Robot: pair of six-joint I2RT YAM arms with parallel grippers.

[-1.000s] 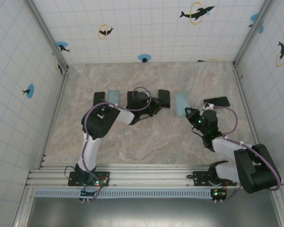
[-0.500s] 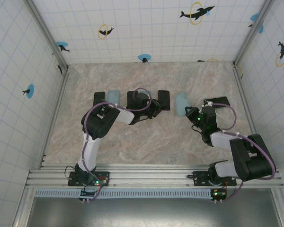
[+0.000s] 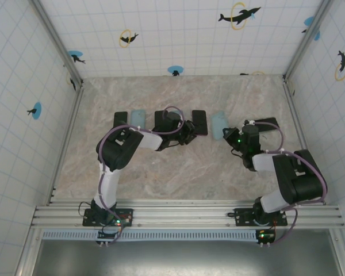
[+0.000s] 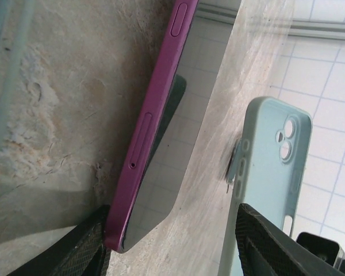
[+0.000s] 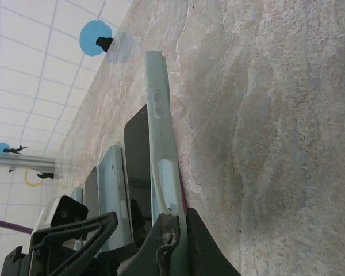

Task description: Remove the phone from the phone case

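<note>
The left gripper [image 4: 172, 244] had its fingers apart around the purple phone [image 4: 155, 115], which lay flat on the table [image 5: 264, 115]. The right gripper [image 5: 172, 230] pinched the blue case [image 5: 161, 132] nearby. The phone looked free, so next both should back off.

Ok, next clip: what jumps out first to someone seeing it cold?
A pale blue case tipped up right of centre, the right claw shut on one end. Beside it, a purple-edged phone lies flat on the marbled table between the open fingers of the left claw.
</note>
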